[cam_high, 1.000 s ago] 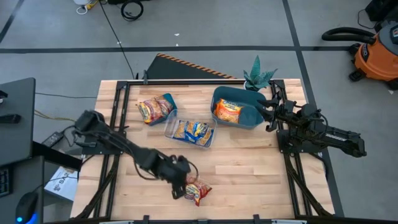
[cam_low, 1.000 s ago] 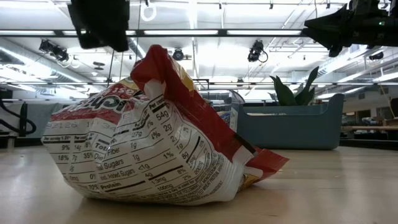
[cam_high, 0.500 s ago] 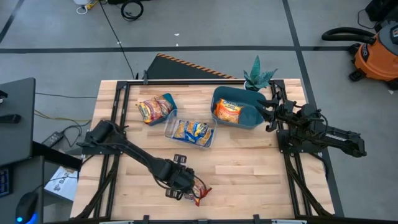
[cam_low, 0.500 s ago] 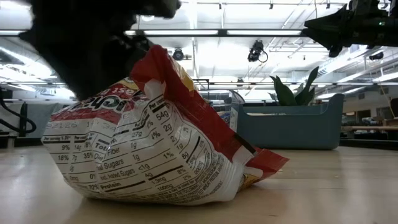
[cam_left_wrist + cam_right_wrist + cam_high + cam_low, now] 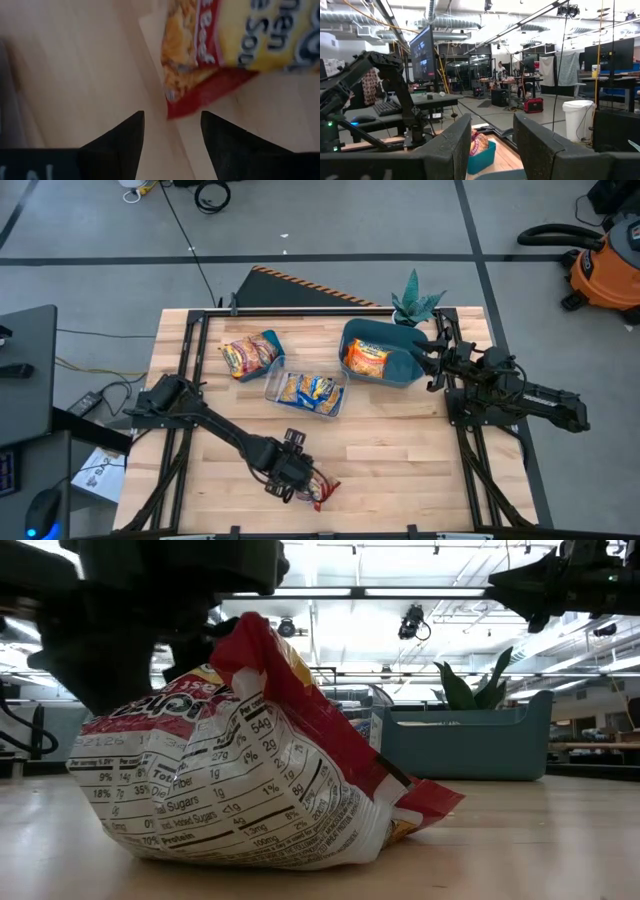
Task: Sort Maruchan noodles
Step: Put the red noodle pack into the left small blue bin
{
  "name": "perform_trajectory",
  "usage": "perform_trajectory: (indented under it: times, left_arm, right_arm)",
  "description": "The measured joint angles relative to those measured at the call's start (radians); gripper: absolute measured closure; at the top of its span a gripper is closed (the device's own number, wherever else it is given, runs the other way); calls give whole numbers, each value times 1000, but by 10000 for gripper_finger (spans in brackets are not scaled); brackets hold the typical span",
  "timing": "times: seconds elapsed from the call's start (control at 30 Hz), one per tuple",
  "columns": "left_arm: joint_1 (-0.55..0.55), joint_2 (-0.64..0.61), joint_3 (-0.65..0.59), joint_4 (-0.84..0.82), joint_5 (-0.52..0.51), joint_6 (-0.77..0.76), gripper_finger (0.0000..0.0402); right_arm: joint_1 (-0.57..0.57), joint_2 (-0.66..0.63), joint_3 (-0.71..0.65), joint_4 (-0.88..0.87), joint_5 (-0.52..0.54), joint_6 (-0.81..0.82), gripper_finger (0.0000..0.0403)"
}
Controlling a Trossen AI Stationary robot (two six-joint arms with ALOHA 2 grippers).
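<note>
**Operator:** I have the left gripper (image 5: 300, 480) low over the shiny red-and-yellow plastic ramen packet (image 5: 318, 491) at the lower centre of the overhead frame, on the pale wooden counter (image 5: 400, 460). In the left wrist picture the two dark fingers (image 5: 122, 137) stand apart with bare wood between them, and the packet's red crimped end (image 5: 200, 95) lies just ahead of the tips. They grip nothing.

**Observer:** And from table height?

**Operator:** The packet (image 5: 240, 780) fills the middle of the low frame, lying crumpled on the wood with its nutrition panel facing the camera. The dark bulk of the left arm (image 5: 150, 610) hangs over its upper left side.

**Observer:** Where are the other packets?

**Operator:** In the overhead frame, one red-and-yellow packet (image 5: 243, 355) sits in the small teal plastic bin (image 5: 272, 340) at upper left of the counter. An orange packet (image 5: 366, 358) lies in the large teal plastic bin (image 5: 400, 365) at upper right. Blue-and-yellow packets (image 5: 310, 390) are in the clear plastic tray (image 5: 275, 385) between the two bins.

**Observer:** The right arm?

**Operator:** The right gripper (image 5: 425, 355) waits at the large bin's right end, raised. Its wrist picture shows both fingers (image 5: 455, 145) parted around nothing.
</note>
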Motion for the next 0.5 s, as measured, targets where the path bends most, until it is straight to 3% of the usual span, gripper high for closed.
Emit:
perform_trajectory:
  times: [0.33, 0.5]
  left_arm:
    - [0, 11, -12, 52, 26, 43, 199]
    - [1, 49, -13, 58, 34, 51, 220]
  right_arm:
    - [0, 0, 0, 0, 6, 4, 250]
    - [0, 0, 0, 0, 6, 4, 250]
